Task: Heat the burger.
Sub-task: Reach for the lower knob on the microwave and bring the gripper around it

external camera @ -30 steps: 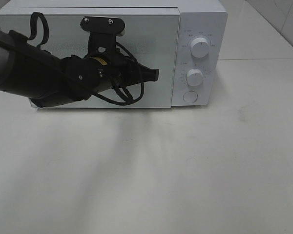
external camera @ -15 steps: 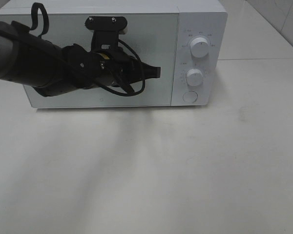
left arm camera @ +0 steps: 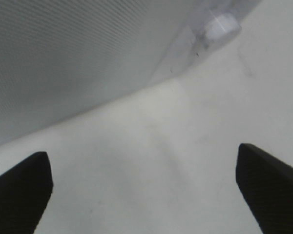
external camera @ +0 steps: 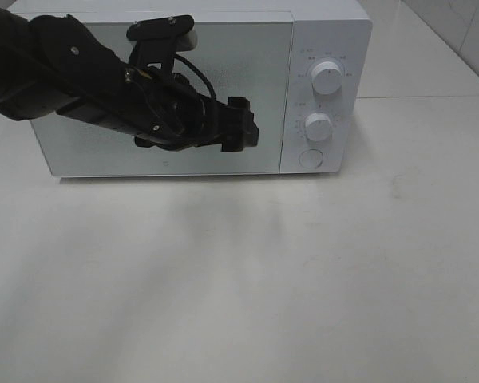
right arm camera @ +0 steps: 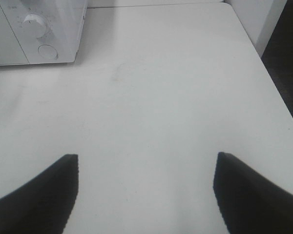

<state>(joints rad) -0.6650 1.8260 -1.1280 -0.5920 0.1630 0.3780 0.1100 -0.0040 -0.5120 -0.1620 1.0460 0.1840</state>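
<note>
Table (external camera: 239,279): white, fills the lower two thirds of the exterior view.
Microwave (external camera: 323,32): white, across the top of the frame, standing on the table.
Door (external camera: 259,56): grey, flush with the front, left of the control panel.
Left arm (external camera: 56,76): black, enters from upper left, lies across the door front.
Left gripper (external camera: 243,128): in front of the door's right half, near the panel; in the wrist view fingers (left arm camera: 19,190) set wide apart, nothing between them.
Right gripper (right arm camera: 144,200): over bare table, fingers (right arm camera: 256,195) spread wide, holding nothing.
Two knobs (external camera: 326,78), one above the other at upper right; round button (external camera: 310,158) below them.
Burger: seen in no view; place and look cannot be told.
</note>
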